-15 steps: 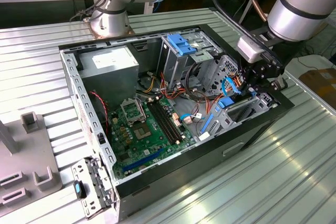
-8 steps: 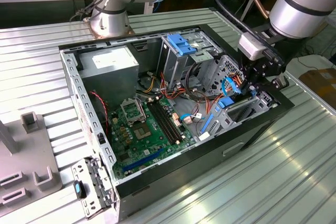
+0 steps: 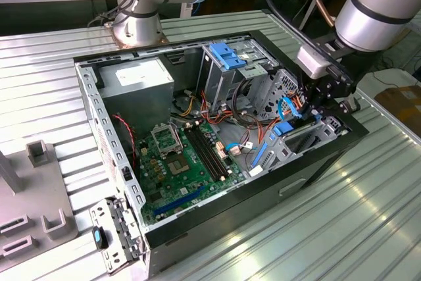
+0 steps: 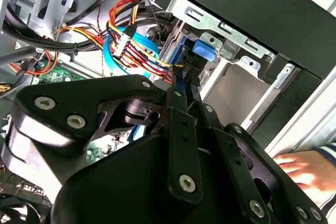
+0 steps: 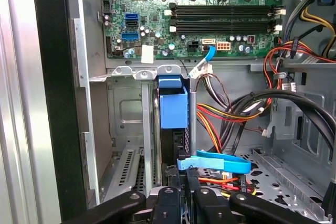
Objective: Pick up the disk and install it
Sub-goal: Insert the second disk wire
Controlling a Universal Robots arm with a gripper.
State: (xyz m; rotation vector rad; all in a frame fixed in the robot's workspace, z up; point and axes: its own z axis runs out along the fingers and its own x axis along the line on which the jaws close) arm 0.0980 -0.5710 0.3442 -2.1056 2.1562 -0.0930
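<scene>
At the right of the exterior view, inside the open black computer case (image 3: 217, 225), the black linkage gripper (image 3: 317, 111) reaches down by the grey metal drive bay (image 3: 309, 137). In the first wrist view the disk (image 5: 173, 109), dark with bright blue plastic rails, stands on edge in the bay, gripper fingers (image 5: 169, 199) closed on its near end. Installation looks under way; seating it fully calls for a straight, aligned push clear of the red and yellow cables (image 5: 220, 116).

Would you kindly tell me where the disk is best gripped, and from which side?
Probably at its exposed end, across the two flat faces, coming in through the case's open side: the disk stands on edge in its bay, walls close beside.
</scene>
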